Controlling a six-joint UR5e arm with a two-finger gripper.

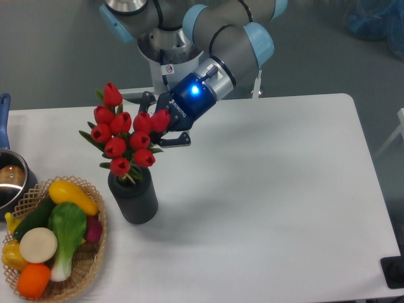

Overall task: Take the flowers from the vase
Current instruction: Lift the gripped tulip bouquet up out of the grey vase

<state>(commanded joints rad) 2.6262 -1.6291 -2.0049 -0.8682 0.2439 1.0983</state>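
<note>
The flowers (124, 137), a bunch of red tulip buds with green leaves, stand raised above the mouth of the dark grey ribbed vase (133, 199) on the white table. Their lowest buds hang just over the rim, and the stems are hidden behind the buds. My gripper (156, 123) reaches in from the right and is shut on the flowers at the bunch's right side. Its black fingers are partly covered by the buds, and a blue light glows on the wrist.
A wicker basket (88, 265) of toy vegetables sits at the front left, close beside the vase. A metal pot (11, 182) with a blue handle stands at the left edge. The robot base (165, 69) rises behind the table.
</note>
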